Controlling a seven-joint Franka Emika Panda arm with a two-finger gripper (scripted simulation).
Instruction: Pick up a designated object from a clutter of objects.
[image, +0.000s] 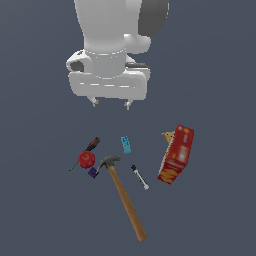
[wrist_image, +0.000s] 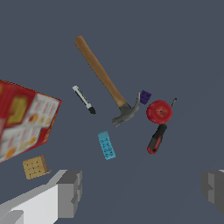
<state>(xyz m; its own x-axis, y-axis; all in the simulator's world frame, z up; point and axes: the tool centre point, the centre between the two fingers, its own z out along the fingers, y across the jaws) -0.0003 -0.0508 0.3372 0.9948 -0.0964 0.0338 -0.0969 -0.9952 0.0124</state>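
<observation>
The claw hammer lies flat on the dark grey floor, brown wooden handle running toward the exterior view's lower right, grey head beside the other clutter. My gripper hangs high above the pile, open, with nothing between its fingers. Around the hammer head lie a red apple-like ball, a red-and-black screwdriver, a small purple piece, a teal block and a thin black-and-white stick.
A red cracker box lies on the exterior view's right of the pile. A small tan cracker-like square sits by the box's end. The bare dark floor extends all around the objects.
</observation>
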